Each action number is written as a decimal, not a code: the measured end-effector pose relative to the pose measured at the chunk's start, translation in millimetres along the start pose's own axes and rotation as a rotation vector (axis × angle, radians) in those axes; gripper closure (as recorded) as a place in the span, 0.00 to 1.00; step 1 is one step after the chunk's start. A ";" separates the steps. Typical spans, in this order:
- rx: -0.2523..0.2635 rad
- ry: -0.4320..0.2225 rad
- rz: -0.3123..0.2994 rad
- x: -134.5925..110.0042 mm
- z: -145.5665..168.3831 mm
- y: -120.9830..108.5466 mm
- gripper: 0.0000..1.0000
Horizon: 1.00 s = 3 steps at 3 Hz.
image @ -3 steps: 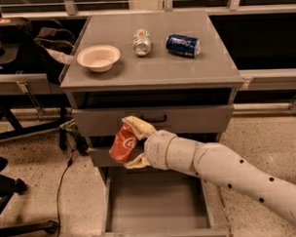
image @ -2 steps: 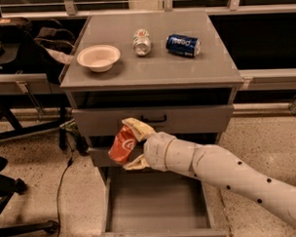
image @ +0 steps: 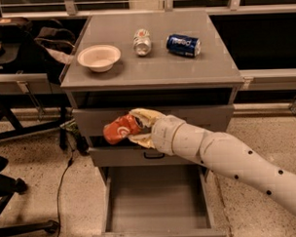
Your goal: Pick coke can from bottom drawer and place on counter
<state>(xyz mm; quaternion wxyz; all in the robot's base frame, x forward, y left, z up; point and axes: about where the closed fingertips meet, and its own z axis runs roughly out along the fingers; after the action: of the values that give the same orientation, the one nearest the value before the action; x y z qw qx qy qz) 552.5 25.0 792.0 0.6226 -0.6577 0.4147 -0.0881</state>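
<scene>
My gripper (image: 136, 127) is shut on the coke can (image: 120, 129), a red-orange can with white markings, held on its side. It hangs in front of the upper drawers, well above the open bottom drawer (image: 157, 200), whose grey floor is bare. The counter (image: 151, 66) is the cabinet's flat grey top, above and behind the can. My white arm (image: 227, 156) reaches in from the lower right.
On the counter stand a white bowl (image: 99, 57) at the left, a silver-white can (image: 142, 42) in the middle and a blue Pepsi can (image: 183, 44) lying at the right. Chairs and a cable (image: 62, 182) are on the floor to the left.
The gripper with the coke can has risen slightly in front of the drawers. Nothing else has moved.
</scene>
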 end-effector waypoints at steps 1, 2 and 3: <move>0.031 0.025 -0.028 8.1 -2.6 -27.1 1.00; 0.060 0.034 -0.047 14.5 -0.9 -53.4 1.00; 0.093 0.037 -0.057 17.5 1.0 -76.2 1.00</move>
<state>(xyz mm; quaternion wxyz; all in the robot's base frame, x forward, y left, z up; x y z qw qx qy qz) 597.5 5.2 852.7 0.6421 -0.6378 0.4027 -0.1369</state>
